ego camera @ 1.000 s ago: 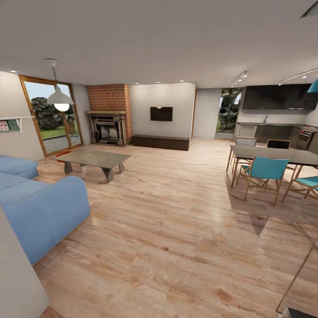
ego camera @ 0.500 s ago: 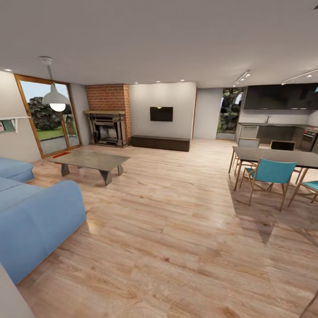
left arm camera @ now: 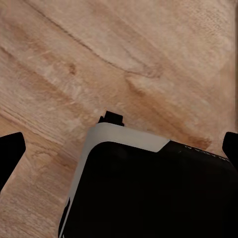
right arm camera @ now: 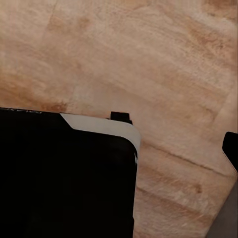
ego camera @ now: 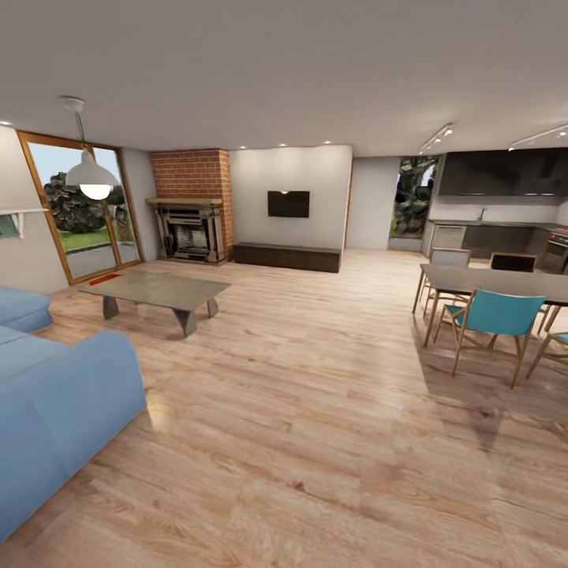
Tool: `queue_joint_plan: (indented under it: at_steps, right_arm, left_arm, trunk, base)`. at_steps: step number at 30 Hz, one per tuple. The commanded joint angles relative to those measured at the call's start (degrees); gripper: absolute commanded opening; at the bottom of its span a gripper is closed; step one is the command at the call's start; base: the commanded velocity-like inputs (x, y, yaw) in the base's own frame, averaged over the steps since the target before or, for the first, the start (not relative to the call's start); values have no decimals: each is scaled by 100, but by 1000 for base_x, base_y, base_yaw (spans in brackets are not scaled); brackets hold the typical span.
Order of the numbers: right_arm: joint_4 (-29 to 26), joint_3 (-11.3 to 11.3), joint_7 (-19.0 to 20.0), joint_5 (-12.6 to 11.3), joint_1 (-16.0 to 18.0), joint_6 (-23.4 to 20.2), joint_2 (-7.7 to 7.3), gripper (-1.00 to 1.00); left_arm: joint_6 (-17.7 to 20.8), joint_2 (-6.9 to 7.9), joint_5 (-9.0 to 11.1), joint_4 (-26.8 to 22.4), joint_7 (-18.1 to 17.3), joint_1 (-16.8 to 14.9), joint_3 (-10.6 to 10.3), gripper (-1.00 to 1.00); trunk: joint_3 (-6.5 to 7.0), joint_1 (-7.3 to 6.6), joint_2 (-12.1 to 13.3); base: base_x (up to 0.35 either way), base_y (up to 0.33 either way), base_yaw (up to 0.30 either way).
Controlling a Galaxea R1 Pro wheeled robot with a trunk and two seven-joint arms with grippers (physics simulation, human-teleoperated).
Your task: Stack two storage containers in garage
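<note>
The head camera is looking across the living room [ego camera: 300,410], its light wood planks running from a blue sofa [ego camera: 55,402] past a low grey coffee table [ego camera: 154,290] to a brick fireplace [ego camera: 192,207] and a wall-mounted television [ego camera: 288,203]; a dining table [ego camera: 505,282] with teal chairs [ego camera: 493,315] is standing on the other side. The storage containers are lying somewhere out of sight. Each wrist camera is pointing down at the planks over the robot's dark base [left arm camera: 153,193]. The left fingers [left arm camera: 11,153] are showing dark tips spread wide, released; of the right fingers [right arm camera: 230,146] just one tip is showing, so I cannot tell their state
</note>
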State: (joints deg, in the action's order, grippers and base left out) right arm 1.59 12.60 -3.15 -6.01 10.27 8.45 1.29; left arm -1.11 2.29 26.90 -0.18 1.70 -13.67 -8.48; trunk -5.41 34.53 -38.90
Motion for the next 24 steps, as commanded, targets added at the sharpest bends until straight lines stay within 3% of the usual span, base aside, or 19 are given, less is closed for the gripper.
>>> queue_joint_plan:
  at_steps: [1, 24]
  right_arm:
    - [17, 49, -10, -59, 9, 34, 3, 100]
    - [17, 49, -10, -58, 9, 34, 3, 100]
  left_arm:
    - [-10, 0, 43, 0, 14, -4, -49, 100]
    - [-5, -1, 43, 0, 14, -4, -45, 100]
  trunk:
    - [-10, 4, -7]
    - [-10, 4, -7]
  base:
    - [323, 0, 0]
    - [323, 0, 0]
